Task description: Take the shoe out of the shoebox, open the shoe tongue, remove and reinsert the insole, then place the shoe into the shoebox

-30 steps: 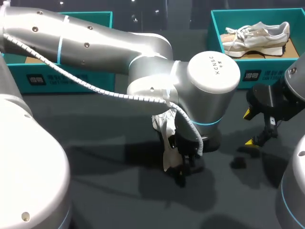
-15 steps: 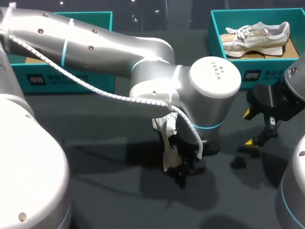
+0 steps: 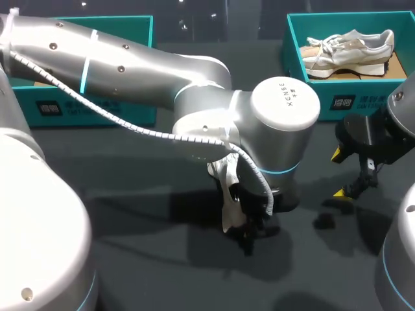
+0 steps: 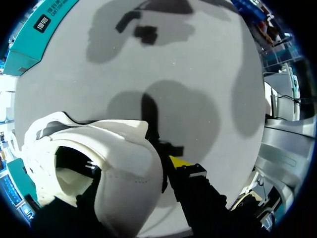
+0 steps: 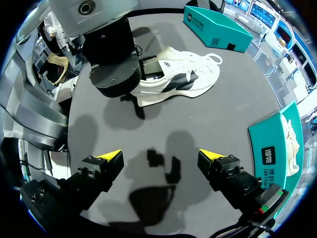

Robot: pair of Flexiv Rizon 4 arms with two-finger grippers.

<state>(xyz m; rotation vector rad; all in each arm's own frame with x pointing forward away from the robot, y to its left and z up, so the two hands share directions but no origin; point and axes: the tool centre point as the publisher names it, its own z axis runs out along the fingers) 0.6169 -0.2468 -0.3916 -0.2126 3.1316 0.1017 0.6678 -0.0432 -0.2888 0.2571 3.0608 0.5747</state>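
A white shoe (image 3: 224, 178) lies on the dark table, mostly under my left arm's wrist. In the left wrist view its heel (image 4: 124, 163) fills the space at my left gripper (image 4: 136, 166). One yellow fingertip (image 4: 181, 162) stands just outside the heel wall, and the other finger reaches down into the shoe's opening. The gripper is closing and straddles the heel. The right wrist view shows the shoe (image 5: 183, 74) on its sole, with laces and toe pointing away from the left wrist. My right gripper (image 5: 161, 158) hangs wide open above bare table, well apart from the shoe (image 3: 338, 173).
A teal shoebox (image 3: 292, 45) at the back right holds a second white shoe (image 3: 350, 45). Another teal box (image 3: 97, 107) stands at the back left, behind my left arm. Bare table lies between the two grippers and along the front.
My left arm's wrist has turned slightly over the shoe. The shoe and my right arm have stayed where they were.
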